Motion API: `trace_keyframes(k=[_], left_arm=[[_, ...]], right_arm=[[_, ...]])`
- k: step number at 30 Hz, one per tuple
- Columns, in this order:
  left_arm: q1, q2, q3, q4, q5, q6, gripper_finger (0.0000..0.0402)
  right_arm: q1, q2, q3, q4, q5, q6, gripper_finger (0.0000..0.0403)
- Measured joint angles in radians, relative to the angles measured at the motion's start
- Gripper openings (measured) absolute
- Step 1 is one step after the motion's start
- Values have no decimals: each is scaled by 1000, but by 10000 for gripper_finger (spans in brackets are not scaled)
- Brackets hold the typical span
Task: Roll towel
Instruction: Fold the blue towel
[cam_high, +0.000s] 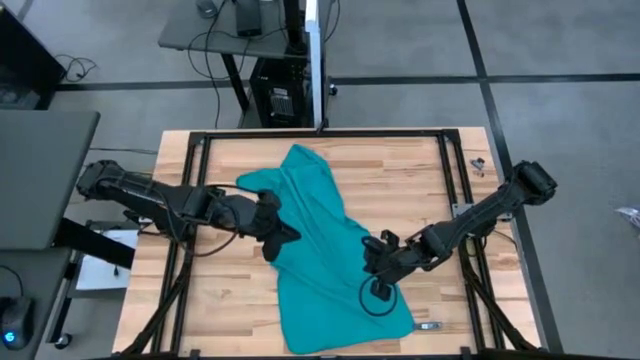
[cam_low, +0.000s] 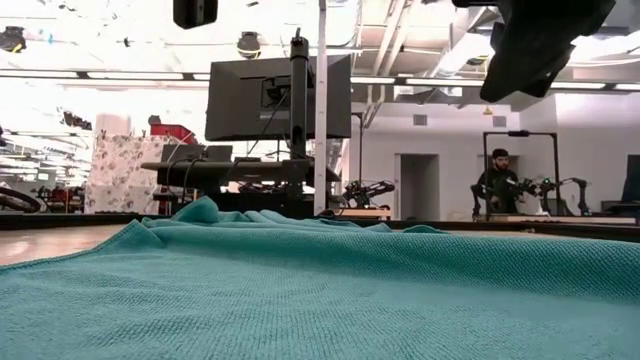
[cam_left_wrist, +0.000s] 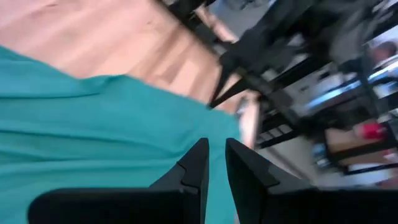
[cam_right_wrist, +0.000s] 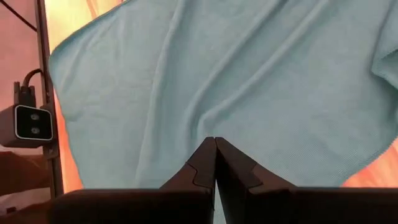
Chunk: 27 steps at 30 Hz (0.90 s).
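Wooden planks form the table top (cam_high: 230, 290), which sits inside a black metal frame, and the plain teal soft cloth towel (cam_high: 320, 255) lies spread and wrinkled across its middle, one end reaching the near edge. A small grey camera box (cam_right_wrist: 30, 122) is fixed at that near edge, just beside the towel's corner (only the right wrist view shows it clearly). From the level view the towel fills the whole foreground, with a dark monitor (cam_low: 278, 97) on a stand behind it and a person far back in the room. The left gripper (cam_high: 283, 233) is at the towel's left border, its fingers a narrow gap apart. The right gripper (cam_high: 375, 262) is over the towel's right part, fingers pressed together on nothing.
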Motion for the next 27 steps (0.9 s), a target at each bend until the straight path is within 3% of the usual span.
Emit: trace_keyframes(k=[6, 10, 14, 19, 22, 27], left_arm=[[1, 1, 0, -11, 2, -46, 39], [5, 1, 0, -43, 9, 37, 39], [32, 1, 0, -194, 2, -13, 39], [44, 1, -71, -409, -16, -104, 39], [44, 1, -167, -390, -4, -148, 39], [32, 1, -364, -170, 67, -161, 39]], right_arm=[[-53, 0, 0, -17, 0, 14, 0], [-75, 0, 1, -10, -9, 2, 0], [-116, 0, 1, -11, -18, 4, 0], [-277, 33, 3, 45, -19, -30, 0], [-391, 107, 3, 117, -44, -95, 0], [-539, 254, 2, 240, -120, -146, 0]])
